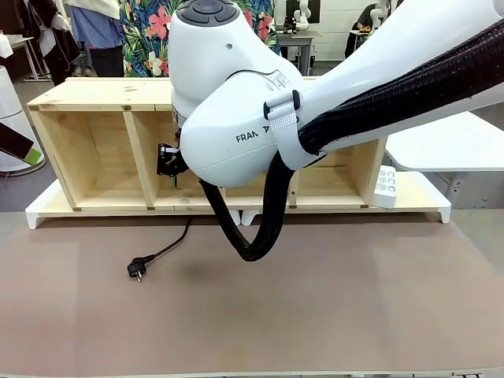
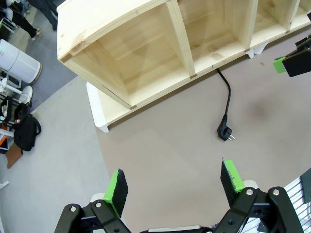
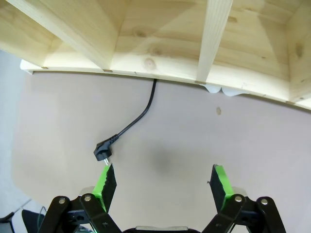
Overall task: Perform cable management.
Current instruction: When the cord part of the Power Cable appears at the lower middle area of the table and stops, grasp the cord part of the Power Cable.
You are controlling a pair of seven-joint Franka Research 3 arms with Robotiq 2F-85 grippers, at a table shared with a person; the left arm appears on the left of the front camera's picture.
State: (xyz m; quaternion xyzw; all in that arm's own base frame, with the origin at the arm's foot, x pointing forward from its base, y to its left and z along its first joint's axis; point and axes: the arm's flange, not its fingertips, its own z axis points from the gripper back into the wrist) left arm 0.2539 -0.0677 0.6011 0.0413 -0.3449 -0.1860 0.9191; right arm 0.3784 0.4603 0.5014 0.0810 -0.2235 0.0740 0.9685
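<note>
Black cable [image 1: 169,248] is seen lying on the brown surface [image 1: 331,307], its plug [image 1: 136,269] free and its other end run under the wooden shelf [image 1: 87,94]. Left gripper [image 2: 174,180] and right gripper [image 3: 162,180] are held wide open over the surface, with nothing grasped.

Bare table [image 1: 354,299] lies open around the cable [image 1: 138,268]; the wooden shelf [image 1: 94,94] blocks behind.

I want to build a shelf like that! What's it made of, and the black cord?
The shelf looks like pale, unpainted wood, maybe pine: grain and dark knots show. The black cord seems coated in smooth rubber or plastic, because it bends in a soft curve.
</note>
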